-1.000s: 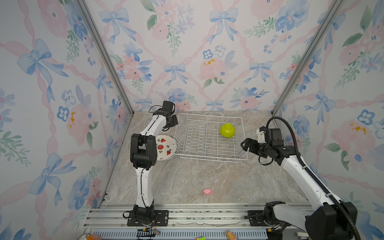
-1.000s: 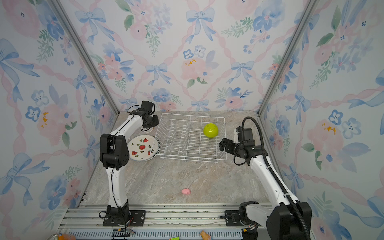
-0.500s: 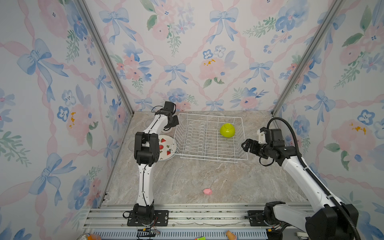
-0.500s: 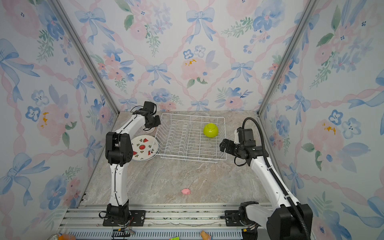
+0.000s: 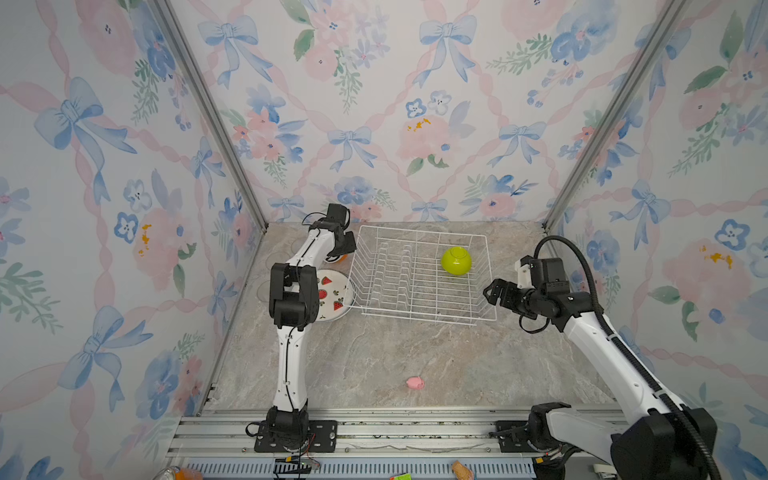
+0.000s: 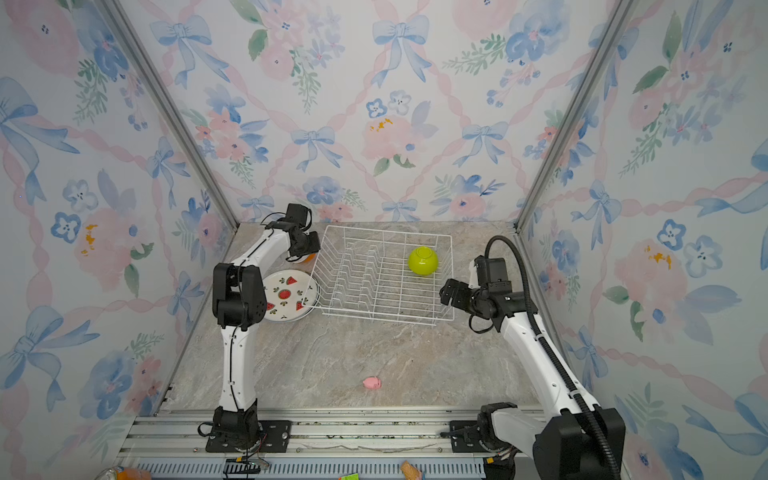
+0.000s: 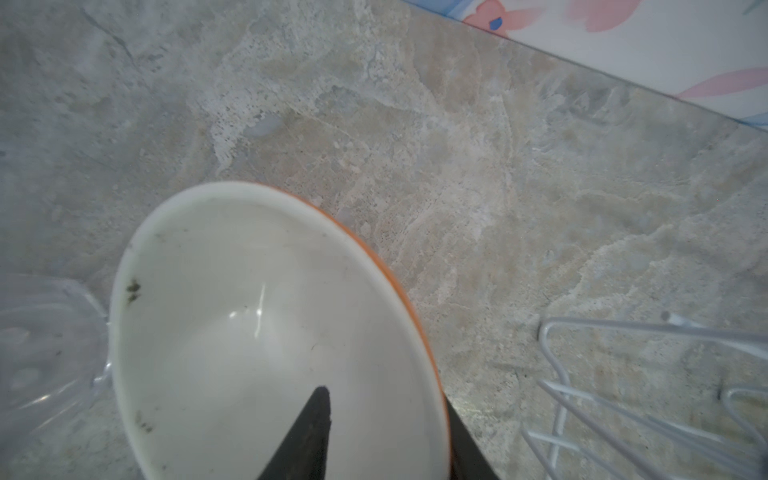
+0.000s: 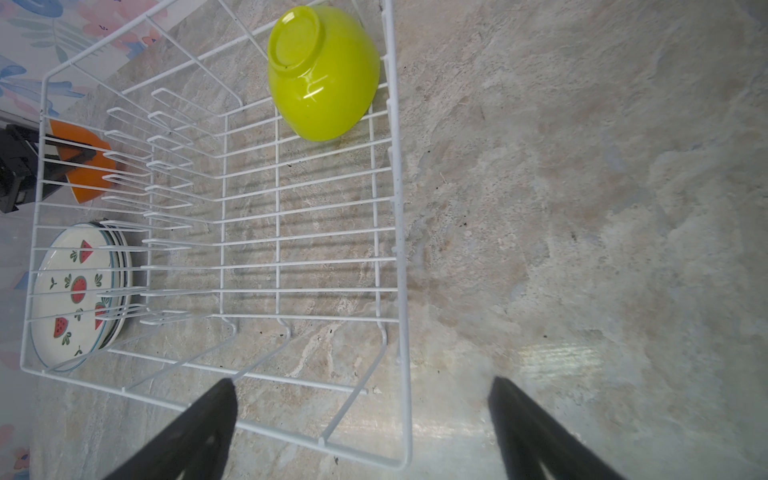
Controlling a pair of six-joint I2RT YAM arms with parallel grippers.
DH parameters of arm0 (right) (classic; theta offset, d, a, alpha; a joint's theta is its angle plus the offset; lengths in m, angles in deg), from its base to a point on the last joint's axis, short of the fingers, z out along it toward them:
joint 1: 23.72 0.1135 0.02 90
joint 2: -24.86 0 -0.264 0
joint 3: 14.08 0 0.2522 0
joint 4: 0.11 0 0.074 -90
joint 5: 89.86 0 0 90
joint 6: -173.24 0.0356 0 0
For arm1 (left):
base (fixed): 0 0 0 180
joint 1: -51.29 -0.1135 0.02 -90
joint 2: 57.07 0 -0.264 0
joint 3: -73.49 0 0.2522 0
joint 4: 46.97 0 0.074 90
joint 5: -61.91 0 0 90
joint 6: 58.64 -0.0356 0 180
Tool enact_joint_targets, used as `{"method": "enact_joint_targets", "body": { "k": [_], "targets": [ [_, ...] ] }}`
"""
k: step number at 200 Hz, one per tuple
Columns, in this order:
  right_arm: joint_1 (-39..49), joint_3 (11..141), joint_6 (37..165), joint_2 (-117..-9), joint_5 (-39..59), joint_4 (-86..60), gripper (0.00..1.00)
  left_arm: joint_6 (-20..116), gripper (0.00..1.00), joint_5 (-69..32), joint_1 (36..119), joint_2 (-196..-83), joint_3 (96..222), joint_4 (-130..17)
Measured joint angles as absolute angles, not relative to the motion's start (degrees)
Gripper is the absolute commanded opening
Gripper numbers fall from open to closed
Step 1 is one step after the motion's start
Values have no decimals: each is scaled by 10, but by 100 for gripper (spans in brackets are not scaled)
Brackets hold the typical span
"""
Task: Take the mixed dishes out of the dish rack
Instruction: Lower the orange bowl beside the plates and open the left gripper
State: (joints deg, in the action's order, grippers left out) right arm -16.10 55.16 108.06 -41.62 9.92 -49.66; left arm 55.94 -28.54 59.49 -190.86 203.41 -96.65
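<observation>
White wire dish rack (image 5: pixel 415 286) stands on the marble-patterned worktop (image 5: pixel 374 361), towards its far side and slightly right of centre. The only dish in it is the lime-green bowl (image 5: pixel 456 260), which lies base upward in the far right corner against the right-hand wall, as the right wrist view (image 8: pixel 324 75) shows most clearly.

The other dishes lie on the worktop to the left of the rack. An orange bowl (image 7: pixel 274 332) with a white interior sits upright beside the rack's far left corner. A stack of white plates (image 5: pixel 332 295) with red watermelon prints lies flat just beside the near left corner. A clear glass (image 7: pixel 41 353) stands just beside the orange bowl on the side away from the rack.

The left gripper (image 7: pixel 384 395) straddles the orange bowl's rim with one finger (image 7: pixel 307 436) inside and the other outside. Its jaws are narrowly parted, and the inner finger stands clear of the wall.

The right gripper (image 5: pixel 492 293) hovers at the rack's near right corner. Its jaws are spread wide and it holds nothing; in the right wrist view (image 8: pixel 361 395) the rack's right rim runs between the two fingers.

A small pink toy (image 5: pixel 415 382) lies alone on the near part of the worktop, well apart from the rack, and appears in both top views (image 6: pixel 372 382).
</observation>
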Motion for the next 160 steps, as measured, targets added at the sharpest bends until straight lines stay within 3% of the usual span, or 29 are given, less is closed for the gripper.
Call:
{"method": "enact_joint_targets", "body": {
  "k": [16,46,92,160],
  "targets": [
    [-162,552,1081,-416,99,-497,97,555,52,-286,595,-1909,2035,-967],
    [-162,552,1081,-417,99,-497,97,556,54,-285,594,-1909,2036,-967],
    [-162,552,1081,-420,100,-497,97,557,69,-283,593,-1908,2037,-967],
    [-169,552,1076,-435,99,-497,97,556,73,-262,599,-1873,2024,-966]
  ]
}}
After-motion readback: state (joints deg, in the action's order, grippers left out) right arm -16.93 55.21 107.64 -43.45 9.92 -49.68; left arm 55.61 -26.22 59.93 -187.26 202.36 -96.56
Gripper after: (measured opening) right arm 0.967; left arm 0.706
